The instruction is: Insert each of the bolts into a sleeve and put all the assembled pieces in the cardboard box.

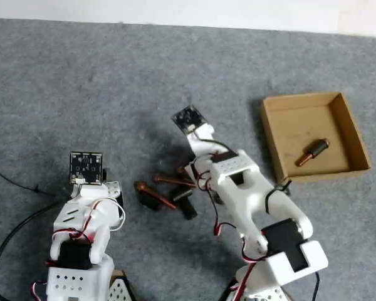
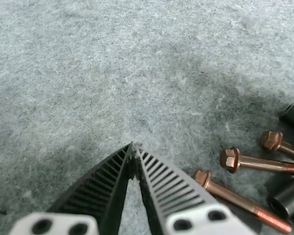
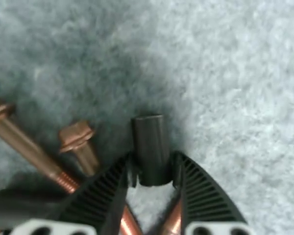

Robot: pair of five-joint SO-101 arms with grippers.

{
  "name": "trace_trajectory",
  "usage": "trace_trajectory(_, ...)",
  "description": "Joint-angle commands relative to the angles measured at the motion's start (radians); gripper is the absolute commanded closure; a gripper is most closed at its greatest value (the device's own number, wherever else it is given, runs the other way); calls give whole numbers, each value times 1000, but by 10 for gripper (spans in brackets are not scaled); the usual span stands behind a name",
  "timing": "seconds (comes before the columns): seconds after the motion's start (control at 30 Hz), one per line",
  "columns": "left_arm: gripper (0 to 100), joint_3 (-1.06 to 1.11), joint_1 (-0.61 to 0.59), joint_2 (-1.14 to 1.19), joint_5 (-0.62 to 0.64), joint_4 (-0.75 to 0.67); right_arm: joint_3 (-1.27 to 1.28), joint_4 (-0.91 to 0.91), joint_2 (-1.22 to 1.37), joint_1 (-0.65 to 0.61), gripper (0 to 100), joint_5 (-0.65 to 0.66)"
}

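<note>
Bolts (image 2: 257, 162): several copper ones lie loose on the grey counter (image 1: 81, 81) between the two arms. Right claw (image 3: 152, 169) is open around one end of a black sleeve (image 3: 149, 142), just beside two bolt heads. Left claw (image 2: 134, 152), pressed together and holding nothing, points at bare counter near the bolts. The box (image 1: 272, 135), off to the right arm's side, holds one assembled piece (image 1: 312, 152).
</note>
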Motion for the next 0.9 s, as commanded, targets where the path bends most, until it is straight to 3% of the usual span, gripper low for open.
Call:
trace_trajectory(0.0,993,-10,-10,-15,3,-18,-73,16,65,4,886,-5)
trace_trajectory(0.27,993,-10,-10,-15,3,-18,-229,171,163,4,887,-2)
trace_trajectory(0.7,993,-10,-10,-15,3,-18,-228,177,160,-1,893,-2)
trace_trajectory(0.8,993,-10,-10,-15,3,-18,-231,209,160,-1,993,0)
trace_trajectory(0.87,993,-10,-10,-15,3,-18,-228,211,160,-1,985,0)
